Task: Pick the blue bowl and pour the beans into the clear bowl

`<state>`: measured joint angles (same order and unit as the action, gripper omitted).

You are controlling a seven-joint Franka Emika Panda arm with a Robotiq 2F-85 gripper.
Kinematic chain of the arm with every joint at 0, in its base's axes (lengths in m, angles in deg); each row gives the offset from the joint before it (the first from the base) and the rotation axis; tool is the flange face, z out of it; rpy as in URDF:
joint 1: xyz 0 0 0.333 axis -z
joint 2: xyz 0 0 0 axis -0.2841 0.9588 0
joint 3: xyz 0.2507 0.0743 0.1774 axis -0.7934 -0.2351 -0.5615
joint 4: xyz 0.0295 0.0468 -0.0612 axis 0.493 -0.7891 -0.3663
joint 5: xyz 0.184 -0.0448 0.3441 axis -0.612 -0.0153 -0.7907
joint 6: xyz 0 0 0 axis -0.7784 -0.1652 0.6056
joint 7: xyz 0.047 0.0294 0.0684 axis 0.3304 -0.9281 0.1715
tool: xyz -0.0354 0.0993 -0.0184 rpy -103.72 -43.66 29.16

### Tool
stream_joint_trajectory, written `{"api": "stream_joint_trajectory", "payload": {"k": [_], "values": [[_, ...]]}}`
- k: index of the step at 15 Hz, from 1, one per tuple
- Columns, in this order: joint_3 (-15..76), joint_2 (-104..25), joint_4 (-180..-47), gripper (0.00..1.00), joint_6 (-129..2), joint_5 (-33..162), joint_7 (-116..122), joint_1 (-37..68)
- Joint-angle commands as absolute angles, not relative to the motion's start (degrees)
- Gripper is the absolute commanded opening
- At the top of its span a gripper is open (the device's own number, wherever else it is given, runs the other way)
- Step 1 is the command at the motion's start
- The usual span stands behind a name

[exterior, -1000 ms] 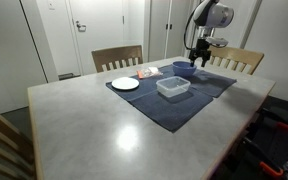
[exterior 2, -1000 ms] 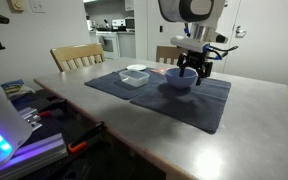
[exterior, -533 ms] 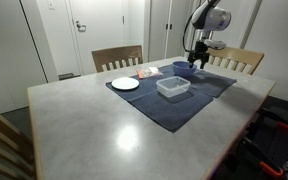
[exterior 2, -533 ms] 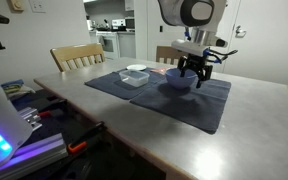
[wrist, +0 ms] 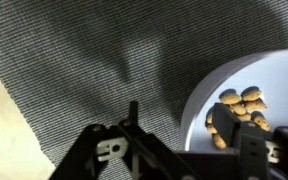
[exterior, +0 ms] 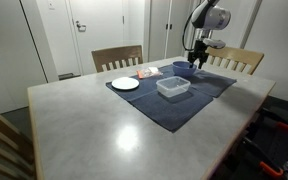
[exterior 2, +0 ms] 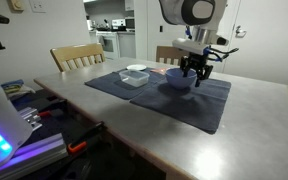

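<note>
Black end effector (wrist: 179,118) fingers stand apart and clamp nothing. In the wrist view one finger (wrist: 222,122) reaches down inside the blue bowl (wrist: 259,75) next to the beans (wrist: 242,103), while the other sits outside the bowl over the cloth, so the bowl's rim lies between the two. The beans are a small tan heap against the pale inner wall of the bowl, on the side near the inner finger.

In both exterior views the end effector (exterior: 194,62) (exterior 2: 194,70) hangs straight down from the arm, low over one edge of the blue bowl (exterior: 181,69) (exterior 2: 177,82). The bowl sits upright on a dark woven mat (wrist: 64,70) (exterior: 174,110) (exterior 2: 204,105).

The clear bowl (exterior: 172,87) (exterior 2: 136,75) rests on a second mat, near the blue bowl but not touching it; what it holds cannot be made out. A white plate (exterior: 125,84) lies flat at the second mat's far corner from the end effector, apart from both bowls. Between plate and blue bowl there is a small reddish and white item, too small to identify.

The mats lie at an angle on a grey desk (exterior: 84,130) (exterior 2: 134,130). A wooden chair (exterior: 117,57) (exterior 2: 74,57) stands at the desk's edge, and a second one (exterior: 239,60) stands behind the arm.
</note>
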<state>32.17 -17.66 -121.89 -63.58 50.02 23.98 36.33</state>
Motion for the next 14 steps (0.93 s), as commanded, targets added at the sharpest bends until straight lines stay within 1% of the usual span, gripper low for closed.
{"api": "stream_joint_trajectory", "payload": {"k": [1,7,8,9,14], "values": [[30.9,-16.2,-119.5,0.46,-62.9,49.5,24.0,37.7],[30.9,-16.2,-119.0,0.04,-62.5,49.6,24.1,37.7],[30.8,-16.1,-119.0,0.01,-62.5,49.5,24.2,37.7],[30.7,-15.9,-118.8,0.00,-62.5,49.4,24.3,37.8],[30.2,-15.5,-118.1,0.01,-62.2,49.2,24.6,38.1]]}}
